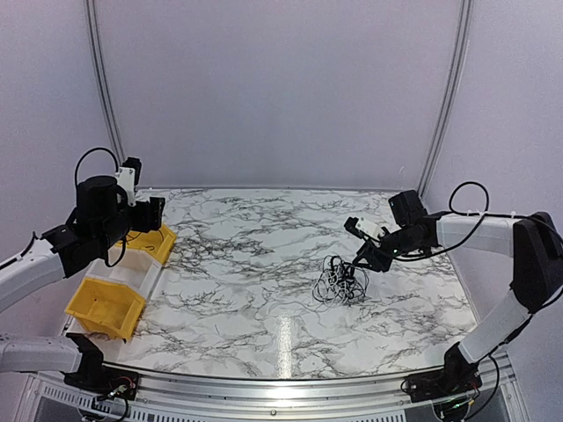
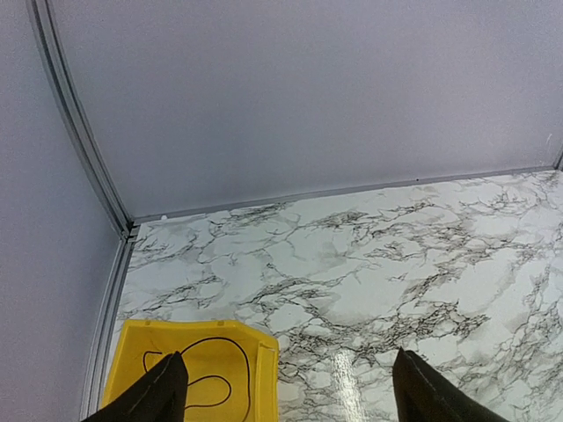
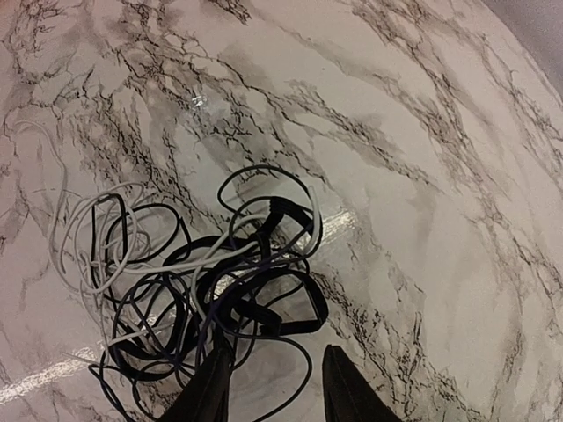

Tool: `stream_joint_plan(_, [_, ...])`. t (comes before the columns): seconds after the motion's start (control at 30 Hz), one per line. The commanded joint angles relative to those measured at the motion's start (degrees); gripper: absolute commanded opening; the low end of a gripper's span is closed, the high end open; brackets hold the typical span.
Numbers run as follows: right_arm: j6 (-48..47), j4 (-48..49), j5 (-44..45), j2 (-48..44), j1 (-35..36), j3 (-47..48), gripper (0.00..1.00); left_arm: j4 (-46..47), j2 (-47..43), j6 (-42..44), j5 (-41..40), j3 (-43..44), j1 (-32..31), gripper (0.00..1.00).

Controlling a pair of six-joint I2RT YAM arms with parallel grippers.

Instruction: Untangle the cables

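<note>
The cables (image 1: 339,283) lie as a tangled clump of black and a few pale strands on the marble table, right of centre. My right gripper (image 1: 362,264) hovers at the clump's right edge. In the right wrist view its fingers stand apart, the gripper (image 3: 274,376) low over the cables (image 3: 211,272), with one thin black loop running between the tips. My left gripper (image 1: 149,211) is open at the far left, above a yellow bin (image 2: 255,369). A single looped black cable (image 2: 220,365) lies in that bin, and nothing is between the left gripper's (image 2: 290,382) fingers.
A second yellow bin (image 1: 106,306) sits nearer the front left, with a white tray (image 1: 132,268) between the two bins. The back wall and its metal frame bound the marble table (image 1: 264,237) on the far side.
</note>
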Motion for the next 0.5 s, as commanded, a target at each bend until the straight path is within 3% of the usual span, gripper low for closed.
stream_joint_plan(0.0, [0.9, 1.6, -1.7, -1.6, -0.2, -0.1, 0.39, -2.6, 0.9, -0.1, 3.7, 1.8, 0.0, 0.81])
stream_joint_plan(0.17, [-1.0, 0.5, -4.4, -1.3, -0.2, -1.0, 0.45, -3.7, 2.1, -0.9, 5.5, 2.8, 0.0, 0.79])
stream_joint_plan(0.33, [-1.3, 0.1, -2.6, 1.2, -0.2, -0.8, 0.43, -3.7, 2.1, -0.9, 6.9, 2.8, 0.0, 0.8])
stream_joint_plan(0.47, [-1.4, 0.0, -2.9, 1.0, -0.2, -0.6, 0.28, -3.7, 2.4, -0.6, 6.6, 2.7, 0.0, 0.8])
